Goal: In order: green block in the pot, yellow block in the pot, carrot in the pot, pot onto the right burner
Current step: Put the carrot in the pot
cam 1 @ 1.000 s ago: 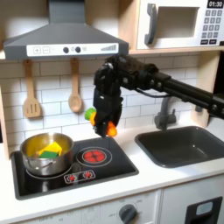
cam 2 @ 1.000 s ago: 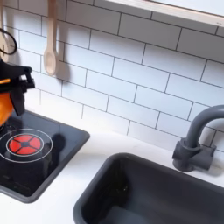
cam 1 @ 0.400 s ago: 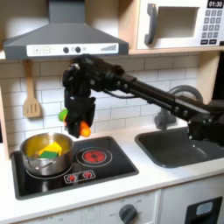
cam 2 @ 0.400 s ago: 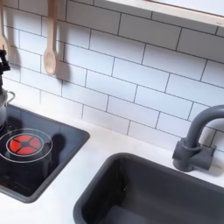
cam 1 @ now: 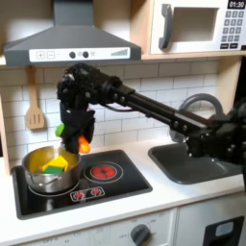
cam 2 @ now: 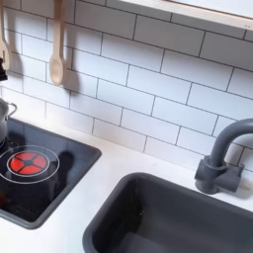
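In the first exterior view the tool [cam 1: 76, 137] hangs above the pot [cam 1: 50, 167], pinching the carrot [cam 1: 82, 144], orange end down and green tip up. The pot sits on the burner at the first exterior view's left, with the green block [cam 1: 55, 165] and the yellow block [cam 1: 65, 157] inside.

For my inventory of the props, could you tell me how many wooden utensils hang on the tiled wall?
2. In the first exterior view, a slotted spatula hangs at the left under the hood; in the second exterior view, a wooden spoon hangs to its right. The arm may hide others.
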